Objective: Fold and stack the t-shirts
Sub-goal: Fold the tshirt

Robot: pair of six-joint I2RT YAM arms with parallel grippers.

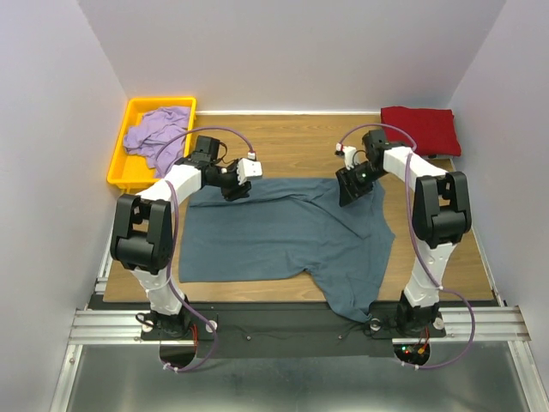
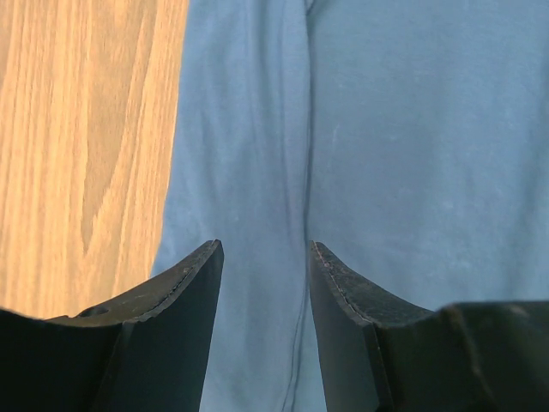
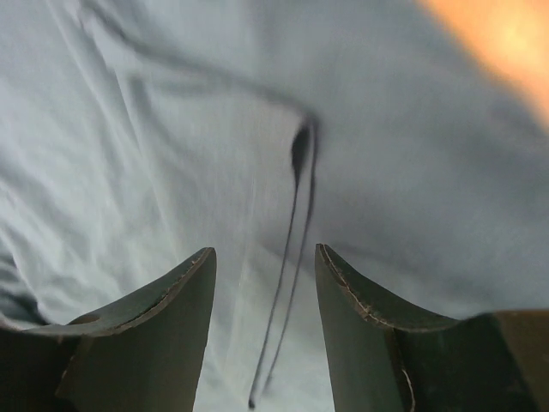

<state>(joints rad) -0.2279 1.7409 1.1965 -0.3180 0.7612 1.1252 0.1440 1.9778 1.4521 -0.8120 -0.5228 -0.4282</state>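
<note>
Lying spread over the middle of the wooden table (image 1: 292, 142) is the blue-grey shirt (image 1: 283, 236). My left claw (image 2: 262, 249) and right claw (image 3: 264, 251) hover over its far edge, jaws partly apart, gripping nothing. The red shirt (image 1: 420, 129) sits folded far right, the lavender shirt (image 1: 156, 133) in the yellow tray (image 1: 118, 167).

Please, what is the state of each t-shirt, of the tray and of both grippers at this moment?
blue-grey t-shirt: spread on the table, wrinkled, one corner over the near edge.
dark red t-shirt: folded, at the far right corner.
lavender t-shirt: crumpled inside the tray.
yellow tray: holds only the lavender t-shirt.
left gripper: open, over the blue-grey t-shirt, holding nothing.
right gripper: open, over the same shirt, holding nothing.
</note>
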